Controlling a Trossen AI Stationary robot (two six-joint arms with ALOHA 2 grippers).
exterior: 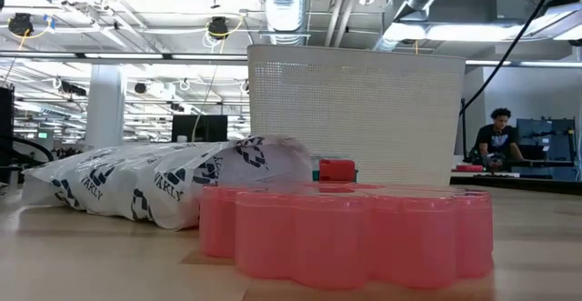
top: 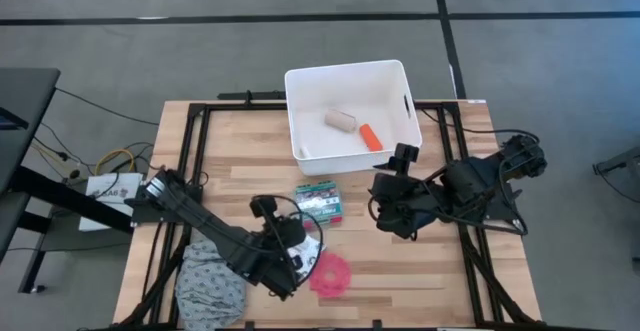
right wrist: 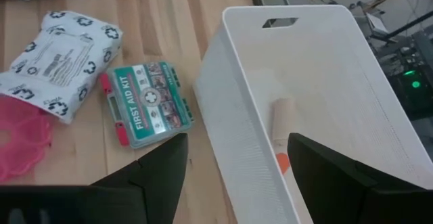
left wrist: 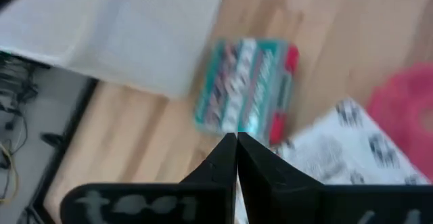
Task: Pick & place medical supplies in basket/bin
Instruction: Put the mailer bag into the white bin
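The white bin stands at the table's far side with the beige roll and the orange tube lying in it. The green-and-red box lies flat on the table near the bin. The white packet with black print and the pink disc lie nearer the near edge. My left gripper is shut, over the packet's edge, pointing toward the box. My right gripper is open beside the bin's near right corner. A tiny white cylinder shows in the bin. My left gripper has its shut fingertips well above the white packet's edge, coming from the left side. They do not touch the packet.
A grey patterned cloth bundle lies at the near left corner, by the left arm. In the low view the pink disc fills the front, with the packet and bin wall behind. A person sits far back in the room.
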